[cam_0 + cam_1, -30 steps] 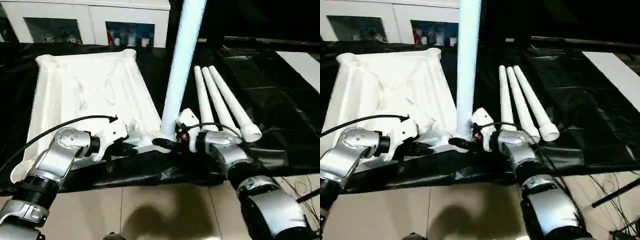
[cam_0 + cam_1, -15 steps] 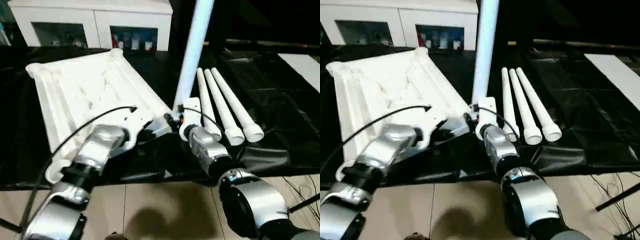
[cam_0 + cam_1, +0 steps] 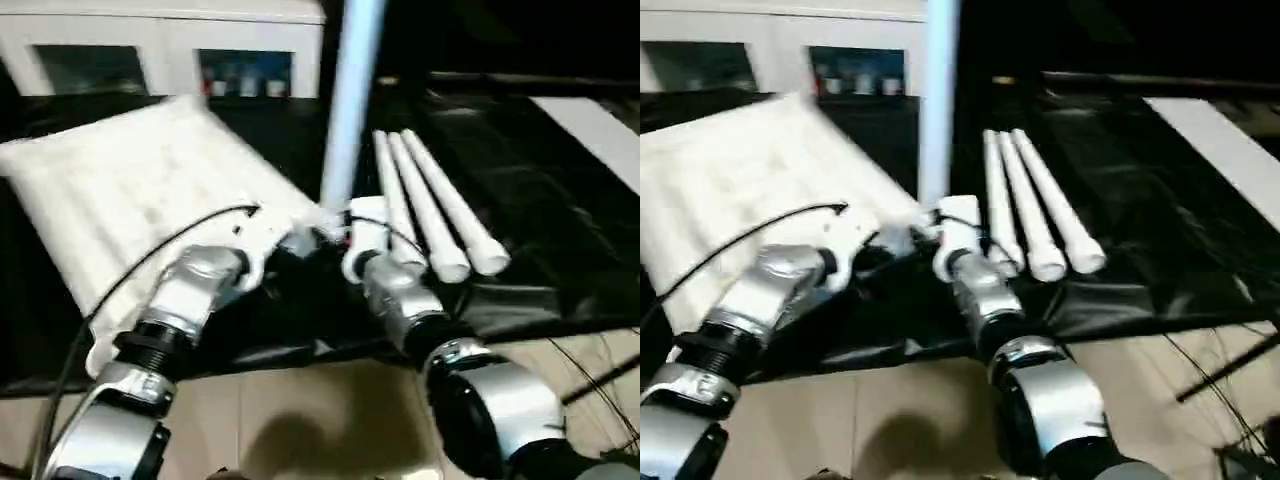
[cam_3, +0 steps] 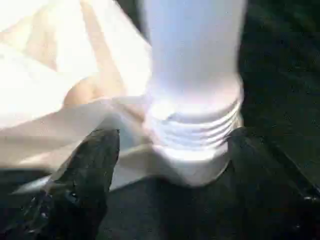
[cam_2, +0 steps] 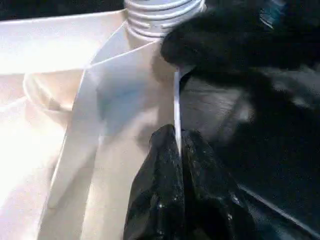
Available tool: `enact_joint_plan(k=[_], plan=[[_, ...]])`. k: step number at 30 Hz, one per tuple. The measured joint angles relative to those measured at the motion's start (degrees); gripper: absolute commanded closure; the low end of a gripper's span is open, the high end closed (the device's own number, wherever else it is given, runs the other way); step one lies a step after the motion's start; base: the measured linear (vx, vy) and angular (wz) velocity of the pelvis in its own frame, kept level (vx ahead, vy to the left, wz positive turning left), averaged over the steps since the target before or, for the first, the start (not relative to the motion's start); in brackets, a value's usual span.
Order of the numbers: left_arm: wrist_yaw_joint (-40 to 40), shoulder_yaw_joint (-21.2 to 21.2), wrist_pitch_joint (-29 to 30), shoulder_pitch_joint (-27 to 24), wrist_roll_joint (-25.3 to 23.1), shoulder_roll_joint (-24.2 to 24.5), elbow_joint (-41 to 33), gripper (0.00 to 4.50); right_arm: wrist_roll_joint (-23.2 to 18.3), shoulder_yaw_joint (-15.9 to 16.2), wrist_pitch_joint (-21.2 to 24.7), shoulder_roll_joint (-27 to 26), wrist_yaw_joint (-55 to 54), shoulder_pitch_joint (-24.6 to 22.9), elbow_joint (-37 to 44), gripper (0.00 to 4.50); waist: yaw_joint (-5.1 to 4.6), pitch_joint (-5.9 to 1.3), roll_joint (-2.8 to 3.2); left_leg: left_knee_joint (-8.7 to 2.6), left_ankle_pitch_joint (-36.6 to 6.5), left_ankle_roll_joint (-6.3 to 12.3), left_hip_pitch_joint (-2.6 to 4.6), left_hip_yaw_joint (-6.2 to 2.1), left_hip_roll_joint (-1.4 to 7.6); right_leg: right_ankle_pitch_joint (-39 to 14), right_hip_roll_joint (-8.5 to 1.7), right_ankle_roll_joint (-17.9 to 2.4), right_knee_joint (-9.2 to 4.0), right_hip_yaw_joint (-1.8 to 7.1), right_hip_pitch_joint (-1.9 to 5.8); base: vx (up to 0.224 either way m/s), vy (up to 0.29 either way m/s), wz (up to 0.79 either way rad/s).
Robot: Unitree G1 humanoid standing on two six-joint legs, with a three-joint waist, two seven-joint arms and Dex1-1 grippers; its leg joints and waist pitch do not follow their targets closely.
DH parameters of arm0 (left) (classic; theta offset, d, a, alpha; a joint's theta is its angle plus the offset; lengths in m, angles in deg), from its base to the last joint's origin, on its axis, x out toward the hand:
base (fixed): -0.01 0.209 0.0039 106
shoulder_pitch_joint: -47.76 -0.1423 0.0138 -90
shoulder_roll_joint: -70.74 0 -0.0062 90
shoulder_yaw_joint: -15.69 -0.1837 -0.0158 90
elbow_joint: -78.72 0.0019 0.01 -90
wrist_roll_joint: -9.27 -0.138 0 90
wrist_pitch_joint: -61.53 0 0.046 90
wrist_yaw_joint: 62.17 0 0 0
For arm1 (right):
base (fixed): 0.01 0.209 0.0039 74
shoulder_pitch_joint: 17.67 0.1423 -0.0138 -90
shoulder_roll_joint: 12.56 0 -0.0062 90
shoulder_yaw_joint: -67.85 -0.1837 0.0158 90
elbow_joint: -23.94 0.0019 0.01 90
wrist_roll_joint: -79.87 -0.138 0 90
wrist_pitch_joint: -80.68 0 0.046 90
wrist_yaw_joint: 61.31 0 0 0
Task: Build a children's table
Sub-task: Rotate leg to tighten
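Two claws meet at the base of one upright leg [image 3: 350,100], which stands in a corner socket of the white plastic tabletop [image 3: 130,190]. The left claw [image 5: 178,137] is pressed together, its black fingers [image 5: 165,190] pinching the thin edge of the tabletop just beside that leg. The right claw [image 4: 172,137] is spread, with one finger [image 4: 87,175] on each side of the leg's ribbed, threaded end [image 4: 192,135]; whether either finger touches the thread cannot be told. In the right wrist view the threaded end sits in the socket with several rings showing above the socket rim. From the leg, the tabletop spreads away to the robot's left, underside up. On the leg's other side, to the robot's right, three more legs [image 3: 430,210] lie side by side, touching, their wide ends towards the robot. All of this rests on a black sheet [image 3: 560,230]. Beyond the leg stands a white cabinet [image 3: 160,60] with glass doors, and nearer the robot than the leg is a pale tiled floor [image 3: 300,420].
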Motion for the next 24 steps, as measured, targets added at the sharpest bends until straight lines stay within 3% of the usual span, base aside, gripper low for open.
enact_joint_plan(k=[13, 24], plan=[[-18.07, -1.27, -9.5, -5.91, 3.44, 9.91, -5.17, 4.5, 2.5, 6.1, -2.29, 11.11, 28.53, -2.88, 5.62, 0.57, 1.42, 0.04, -0.05, 0.14, 0.0, 0.05, -0.13, 0.16, 0.03, -0.08, -0.02, -0.11, -0.05, 0.03, -0.07, 0.0, 0.0, 0.0], [-28.37, -1.9, -10.42, -8.63, 5.89, 12.91, -8.95, 4.5, 2.27, 10.17, -3.6, 14.64, 48.1, -7.21, 11.27, 0.57, 1.84, 0.08, -0.13, 0.25, 0.0, 0.06, -0.15, 0.19, 0.08, -0.07, -0.02, -0.12, 0.01, 0.02, -0.07, 0.0, 0.0, 0.0]])
